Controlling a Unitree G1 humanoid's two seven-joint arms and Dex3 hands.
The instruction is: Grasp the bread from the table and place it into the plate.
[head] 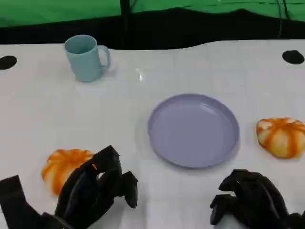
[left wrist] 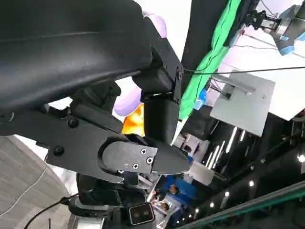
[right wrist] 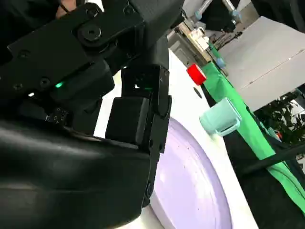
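Two breads sit on the white table (head: 43,109). One bread (head: 62,167) is orange and white, and it lies right by the left hand (head: 97,191), partly hidden behind the black fingers (head: 129,190). Those fingers bend down and inward over the near side of the bread, close to it or touching it, but I cannot tell if they are holding it yet. The bread looks like it is on the table. The other bread (head: 282,137) lies well past the right hand's fingers and a bit out to the side, with bare table between. The right hand (head: 250,198) is low and near the table edge, with its fingers (head: 218,210) curled in and nothing in them. The purple plate (head: 193,130) is round, has nothing on it, and lies between the two breads, ahead of both hands and apart from them. From the right wrist view the plate (right wrist: 190,186) shows just past the hand's fingers. From the left wrist view a bit of orange bread (left wrist: 134,119) peeks out beyond the fingers, next to a bit of the purple plate (left wrist: 127,102). A light blue mug (head: 86,57) stands upright far past the left hand's fingers, at the far side of the table, with its handle turned toward the plate side.
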